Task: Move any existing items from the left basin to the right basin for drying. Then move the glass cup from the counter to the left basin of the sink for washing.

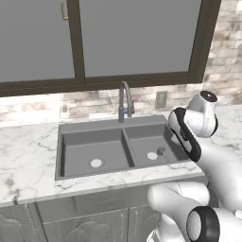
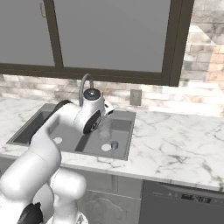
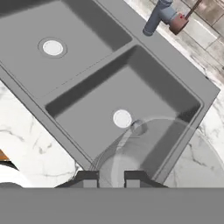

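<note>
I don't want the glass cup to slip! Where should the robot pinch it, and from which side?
Pinch the thin wall at the rim, coming from above. The glass cup is straight-sided with no handle, and its round mouth faces the hand. The gripper seems to hold it just so, over the right basin.

One sink (image 1: 71, 130) with two basins, two white drains, one faucet (image 1: 124, 100), one glass cup (image 2: 105, 130).

Dark grey matte double sink (image 1: 120, 126) set in a white marble surface (image 1: 28, 160).
A small dark knob-like object (image 1: 161, 151) sits beside the right basin's (image 1: 142, 137) white drain (image 1: 151, 156).
</note>
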